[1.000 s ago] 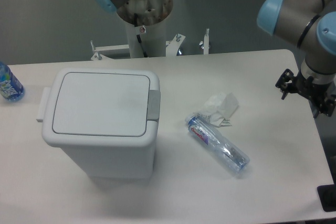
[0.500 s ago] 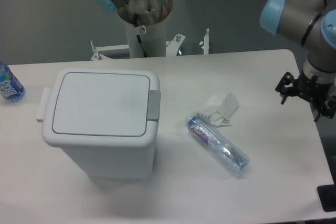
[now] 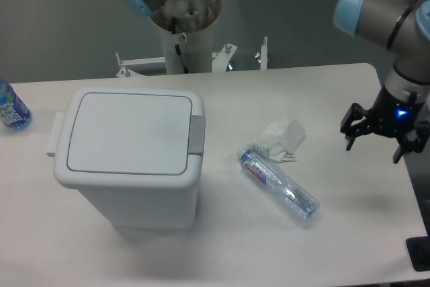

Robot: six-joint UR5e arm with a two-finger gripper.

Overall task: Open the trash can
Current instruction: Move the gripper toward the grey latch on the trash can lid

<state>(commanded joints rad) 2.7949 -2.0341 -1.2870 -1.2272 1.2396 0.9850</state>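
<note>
The trash can (image 3: 127, 159) is a large white rectangular bin on the left half of the table. Its flat lid (image 3: 127, 132) lies shut, and a grey latch (image 3: 197, 134) sits on its right edge. My gripper (image 3: 374, 143) hangs at the far right over the table's edge, well away from the bin. Its two dark fingers point downward and stand apart, with nothing between them.
An empty clear plastic bottle (image 3: 278, 183) lies on the table between bin and gripper, with a crumpled white tissue (image 3: 281, 136) just behind it. A blue-labelled bottle (image 3: 11, 107) stands at the far left edge. The arm's base column (image 3: 183, 25) rises behind the table.
The gripper has moved left and slightly down toward the table's middle, and its wrist has turned. The bin, bottle and tissue have stayed put.
</note>
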